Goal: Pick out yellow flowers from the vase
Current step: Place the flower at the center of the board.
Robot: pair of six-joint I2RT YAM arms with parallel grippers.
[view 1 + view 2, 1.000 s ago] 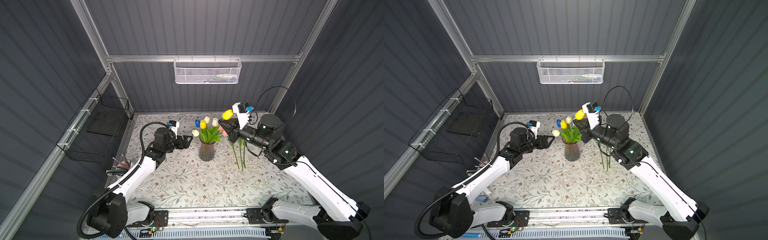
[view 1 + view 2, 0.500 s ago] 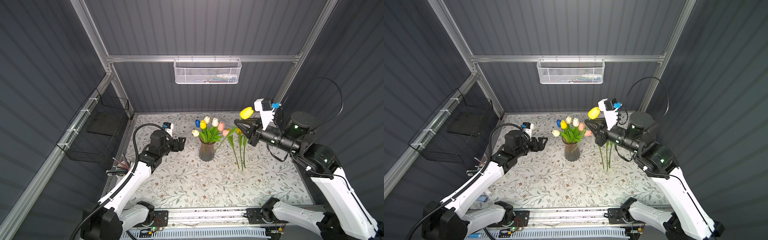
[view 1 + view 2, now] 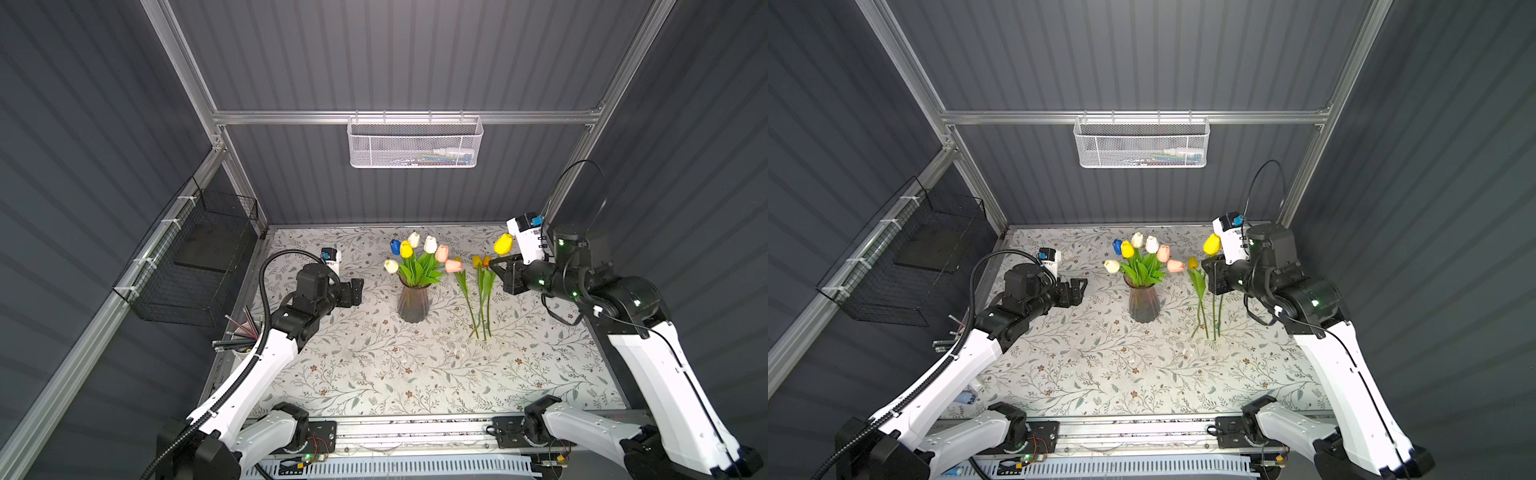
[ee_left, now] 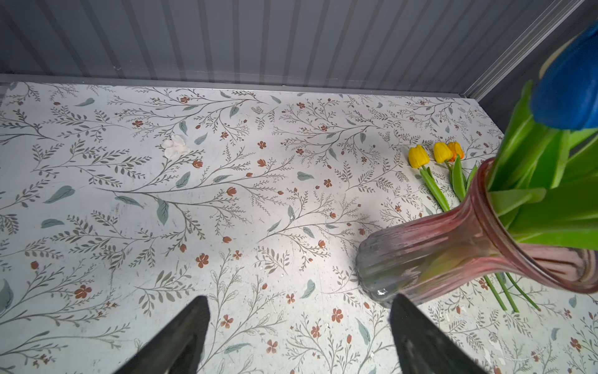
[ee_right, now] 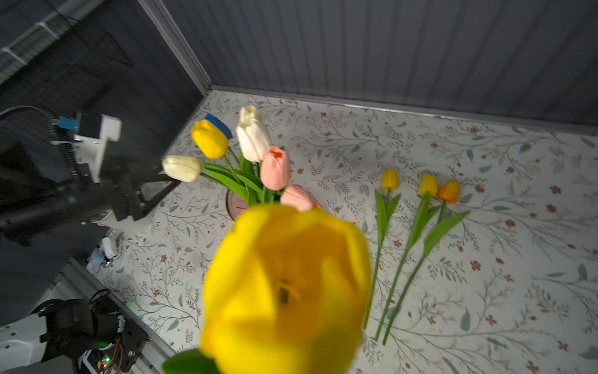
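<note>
the right gripper (image 3: 498, 268) clenches the stem of a raised yellow tulip (image 3: 503, 244), well to the right of the smoky ribbed glass vase (image 3: 412, 303). three picked tulips (image 5: 428, 185) lie side by side on the floral mat (image 3: 374, 365). one last yellow tulip (image 3: 406, 249) stands in the vase. the left gripper (image 4: 299, 301) hangs released and empty near the vase.

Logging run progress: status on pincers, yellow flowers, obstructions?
Left pincer open, empty, beside vase. Right pincer shut on yellow tulip, above table. Two yellow flowers and an orange one laid on table, another yellow flower in vase. Nothing blocking seen.
</note>
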